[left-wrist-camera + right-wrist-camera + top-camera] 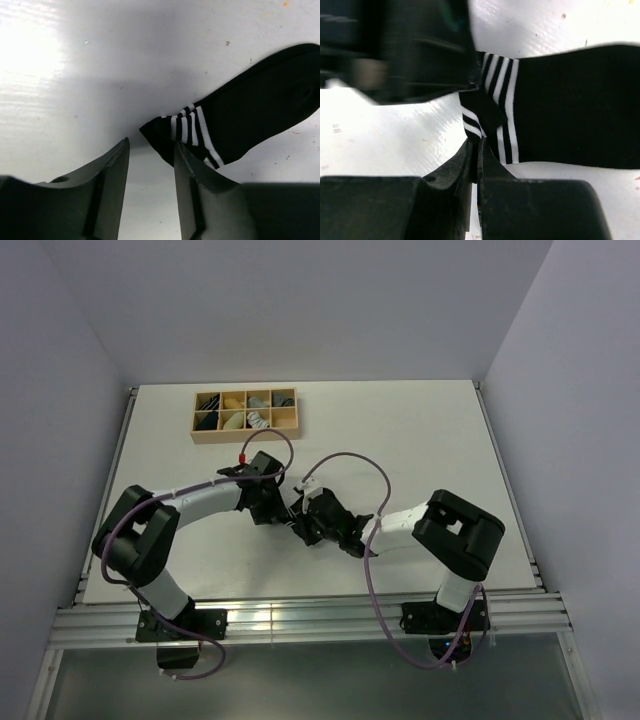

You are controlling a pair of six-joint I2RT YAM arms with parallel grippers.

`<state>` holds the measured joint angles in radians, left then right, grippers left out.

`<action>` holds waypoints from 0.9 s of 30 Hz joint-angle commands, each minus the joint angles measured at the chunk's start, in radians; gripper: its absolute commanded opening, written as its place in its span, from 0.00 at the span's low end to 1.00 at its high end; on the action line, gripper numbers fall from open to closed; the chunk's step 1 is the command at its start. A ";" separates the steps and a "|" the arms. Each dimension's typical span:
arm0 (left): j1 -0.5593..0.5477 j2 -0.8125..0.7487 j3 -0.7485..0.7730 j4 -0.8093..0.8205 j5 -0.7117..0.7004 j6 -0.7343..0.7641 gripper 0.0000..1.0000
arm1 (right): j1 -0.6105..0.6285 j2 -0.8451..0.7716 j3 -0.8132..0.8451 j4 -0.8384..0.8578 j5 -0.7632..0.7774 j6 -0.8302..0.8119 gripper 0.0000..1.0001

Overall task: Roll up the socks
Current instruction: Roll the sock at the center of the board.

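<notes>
The black sock (pixel 250 115) is laid flat on the table (pixel 60 75), its striped cuff folded at one corner. The left gripper (pixel 150 150) is held open just beside that cuff. The right gripper (pixel 476 145) is closed, apparently on the folded corner. So thin a pinch could be lost in rolling, and the fold undone. The second sock cannot be made out.

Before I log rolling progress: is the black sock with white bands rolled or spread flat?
Spread: black sock with white bands lies flat, only its cuff folded.
</notes>
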<state>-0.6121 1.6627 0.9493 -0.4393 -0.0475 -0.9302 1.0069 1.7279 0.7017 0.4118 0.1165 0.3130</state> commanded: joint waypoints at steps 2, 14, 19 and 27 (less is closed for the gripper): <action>-0.005 -0.076 -0.033 -0.030 -0.061 -0.061 0.49 | -0.108 -0.014 -0.091 0.074 -0.289 0.139 0.00; -0.005 -0.215 -0.152 0.172 0.021 -0.062 0.55 | -0.352 0.136 -0.188 0.386 -0.689 0.452 0.00; -0.005 -0.190 -0.169 0.220 0.073 -0.042 0.54 | -0.398 0.203 -0.200 0.476 -0.764 0.552 0.00; -0.006 -0.135 -0.164 0.232 0.103 -0.024 0.46 | -0.435 0.249 -0.182 0.423 -0.770 0.592 0.00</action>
<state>-0.6125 1.5108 0.7834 -0.2459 0.0223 -0.9806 0.5823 1.9377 0.5339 0.9279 -0.6720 0.8997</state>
